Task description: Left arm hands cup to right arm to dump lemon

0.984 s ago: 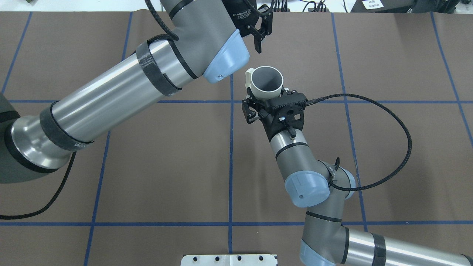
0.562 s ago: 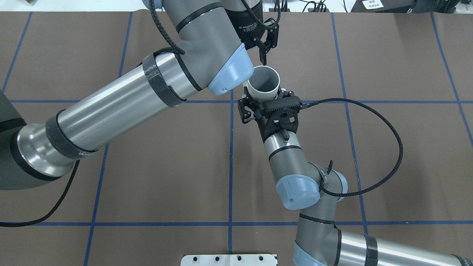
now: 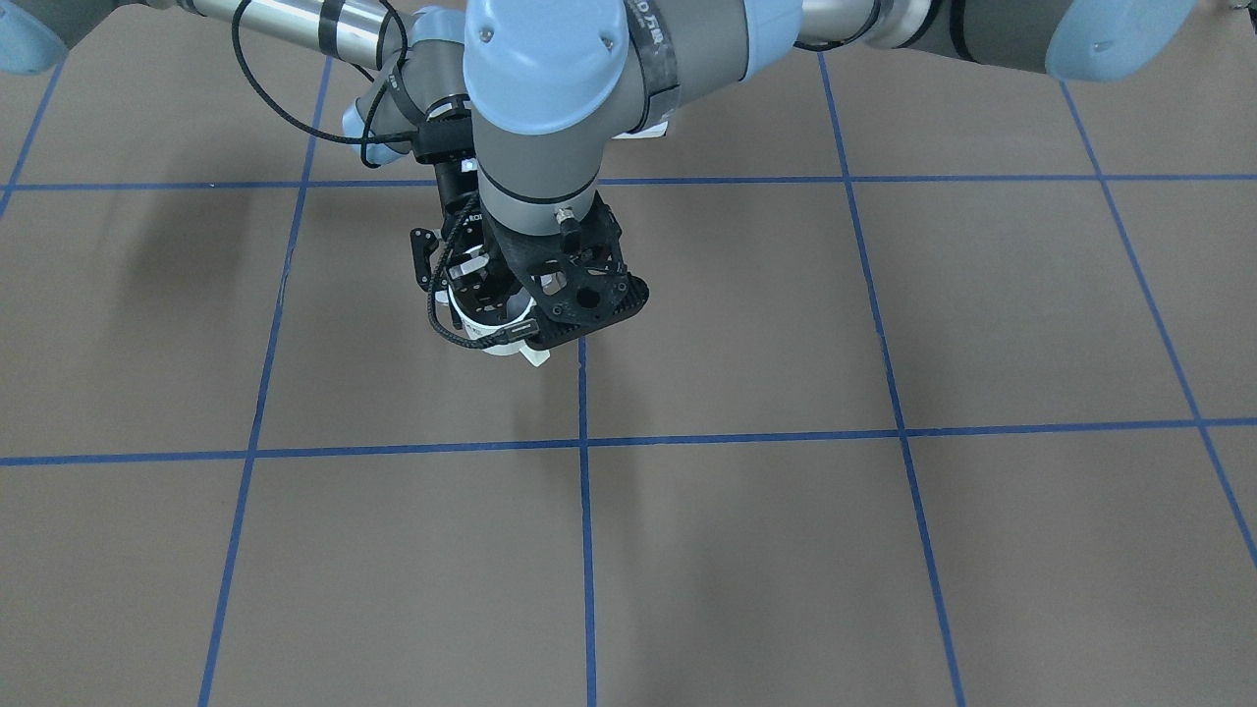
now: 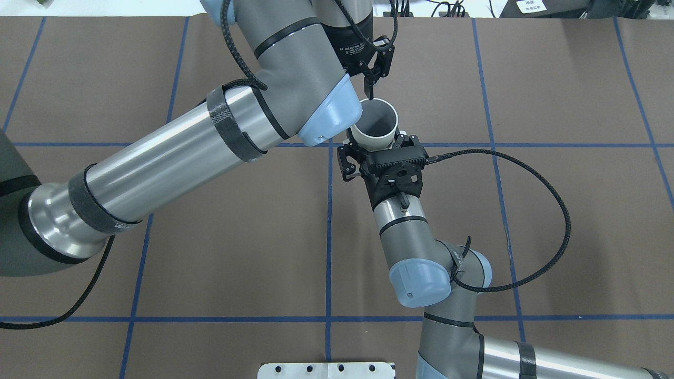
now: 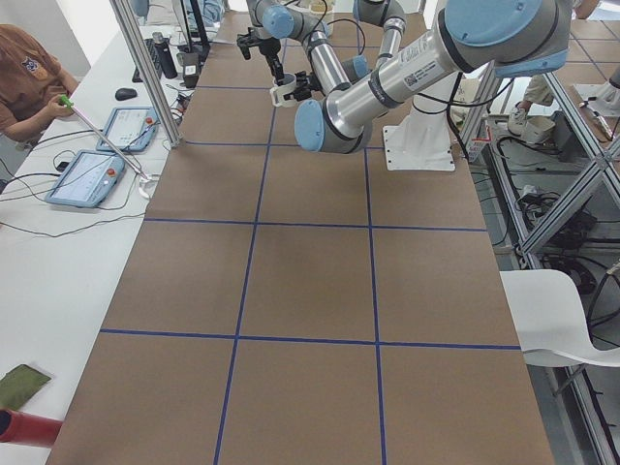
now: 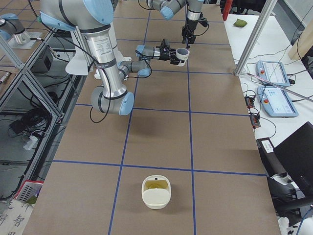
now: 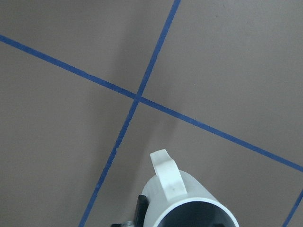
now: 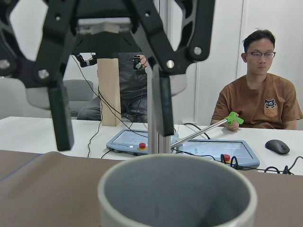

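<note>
Right wrist-mounted view: left gripper (image 8: 112, 135) spread wide above cup (image 8: 177, 189).

Cup (image 4: 375, 128) — smooth, matt, table (image 4: 553, 79) — matt paper

cup (image 4: 375, 122) in right hand (image 4: 377, 148), left hand (image 8: 111, 127) above it, perhaps straddling rim

The right arm (image 4: 416, 247) reaches in from the lower right, and its gripper (image 4: 376, 146) is clamped on the lower body of the cup (image 4: 375, 126). The cup is upright, its grey inside showing, beside a crossing of blue lines on the brown table (image 4: 553, 79). The left arm (image 4: 174, 158) slants in from the left; its gripper (image 4: 375, 81) hangs over the cup's far rim, fingers parted, one tip right at the rim.
</note>
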